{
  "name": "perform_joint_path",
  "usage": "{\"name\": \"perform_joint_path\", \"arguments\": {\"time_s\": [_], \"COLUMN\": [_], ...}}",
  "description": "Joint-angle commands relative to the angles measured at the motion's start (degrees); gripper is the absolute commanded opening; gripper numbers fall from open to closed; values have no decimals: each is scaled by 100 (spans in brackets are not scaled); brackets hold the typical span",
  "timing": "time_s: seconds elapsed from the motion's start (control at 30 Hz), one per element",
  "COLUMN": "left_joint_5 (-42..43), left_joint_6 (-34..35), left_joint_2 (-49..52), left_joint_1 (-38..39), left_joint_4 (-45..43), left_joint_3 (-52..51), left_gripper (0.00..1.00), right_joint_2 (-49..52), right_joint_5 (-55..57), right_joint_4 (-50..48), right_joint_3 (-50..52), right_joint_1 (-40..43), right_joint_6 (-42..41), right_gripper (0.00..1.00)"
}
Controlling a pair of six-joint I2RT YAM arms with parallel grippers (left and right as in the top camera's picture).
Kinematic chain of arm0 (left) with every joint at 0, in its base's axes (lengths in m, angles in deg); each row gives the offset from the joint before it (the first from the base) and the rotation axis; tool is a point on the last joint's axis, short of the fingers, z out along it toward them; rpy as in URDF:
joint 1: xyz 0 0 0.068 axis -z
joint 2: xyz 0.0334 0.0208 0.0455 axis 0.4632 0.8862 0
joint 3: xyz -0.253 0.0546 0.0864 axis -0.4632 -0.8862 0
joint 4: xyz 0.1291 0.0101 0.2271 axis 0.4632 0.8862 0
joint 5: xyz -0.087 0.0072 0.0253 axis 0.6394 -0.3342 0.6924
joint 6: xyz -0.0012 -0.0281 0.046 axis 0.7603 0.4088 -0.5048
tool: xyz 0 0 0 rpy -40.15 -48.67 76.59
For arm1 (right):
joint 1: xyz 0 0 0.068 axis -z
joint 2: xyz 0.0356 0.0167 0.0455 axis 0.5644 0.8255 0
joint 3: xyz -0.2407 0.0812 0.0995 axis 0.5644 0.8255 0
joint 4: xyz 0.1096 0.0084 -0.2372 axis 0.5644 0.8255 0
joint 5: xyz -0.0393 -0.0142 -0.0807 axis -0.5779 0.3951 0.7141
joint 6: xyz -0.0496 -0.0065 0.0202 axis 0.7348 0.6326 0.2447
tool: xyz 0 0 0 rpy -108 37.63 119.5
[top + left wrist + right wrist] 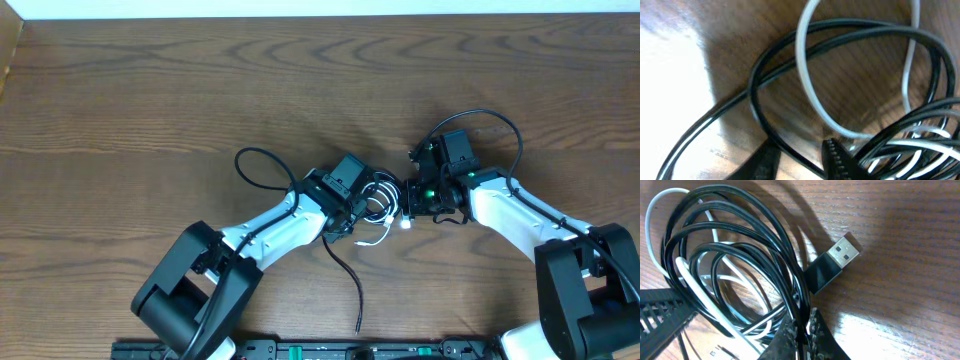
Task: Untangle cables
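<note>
The black cable [383, 190] and the white cable [376, 240] lie coiled together in one bundle at the table's middle, between my two grippers. A black tail [350, 285] runs from the bundle toward the front edge. My left gripper [364, 207] is open at the bundle's left; in the left wrist view its fingers [800, 162] straddle a black strand [790, 150], with a white loop [807, 90] beyond. My right gripper [408, 200] is shut on black strands; the right wrist view shows its fingers [802, 332] pinching the black coil [775, 275] next to the black USB plug [832, 262]. White loops [695, 300] thread through the coil.
The left arm's own thick black cable [255, 165] loops out at the left. The right arm's thick cable [495, 120] arcs behind the right wrist. A dark rail [300, 350] runs along the front edge. The wooden table [150, 90] stretches back and to both sides.
</note>
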Motion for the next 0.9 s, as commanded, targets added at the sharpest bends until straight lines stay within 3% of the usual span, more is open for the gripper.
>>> {"name": "perform_joint_path", "arguments": {"time_s": [0.0,0.07,0.2,0.3,0.4,0.57,0.6,0.67,0.77,0.8,0.87], "left_joint_5": [-487,-610,-610,-608,-603,-127,107,437,603,785,1034], "left_joint_6": [-197,-555,-1174,-2081,-3115,-4116,-4225,-4352,-4363,-4365,-4367], "left_joint_2": [214,214,166,-101,-656,-1622,-1788,-1856,-1753,-1670,-1484], "left_joint_1": [0,-11,-144,-516,-1189,-2273,-2470,-2551,-2448,-2356,-2149], "left_joint_4": [55,57,214,601,964,815,693,612,664,656,658], "left_joint_3": [-35,-35,-35,-33,-33,-26,-26,-26,-31,-31,-31], "left_gripper": [19,8,8,7,7,8,28,29,71,78,78], "right_joint_2": [-28,-28,-28,-28,-28,-28,-28,-28,-28,-28,-28], "right_joint_5": [-20,-20,-15,-2,11,9,9,9,4,7,4], "right_joint_4": [11,11,35,66,70,68,66,61,72,72,72], "right_joint_3": [-17,-17,-17,-17,-17,-17,-17,-17,-17,-17,-17], "right_joint_1": [31,31,31,31,31,31,31,31,31,31,31], "right_joint_6": [-42,-39,-39,-39,-39,-42,-42,-42,-42,-42,-42], "right_gripper": [1,1,1,1,1,1,1,1,1,1,1]}}
